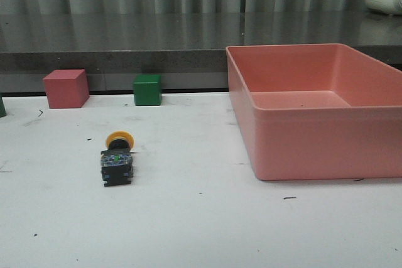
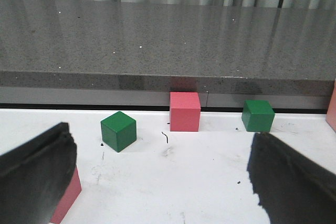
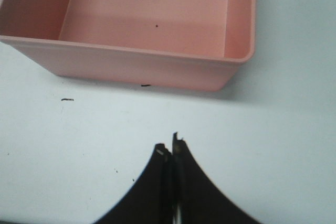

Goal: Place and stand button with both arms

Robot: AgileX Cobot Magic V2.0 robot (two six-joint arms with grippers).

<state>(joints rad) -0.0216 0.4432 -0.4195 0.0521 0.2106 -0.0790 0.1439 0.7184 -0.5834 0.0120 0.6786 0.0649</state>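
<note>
The button (image 1: 117, 158) lies on its side on the white table, left of the middle in the front view. Its yellow cap (image 1: 119, 139) points away from me and its black base with bluish contacts faces me. Neither arm shows in the front view. In the left wrist view my left gripper (image 2: 161, 134) is open wide and empty, high over the table and facing the cubes. In the right wrist view my right gripper (image 3: 172, 144) is shut and empty, above bare table in front of the pink bin. The button shows in neither wrist view.
A large pink bin (image 1: 301, 155) stands on the right; it also shows in the right wrist view (image 3: 136, 66). A pink cube (image 1: 65, 88) and a green cube (image 1: 147, 90) stand at the table's back edge. The left wrist view shows another green cube (image 2: 118, 130) and a pink block (image 2: 68, 198) beside the left finger.
</note>
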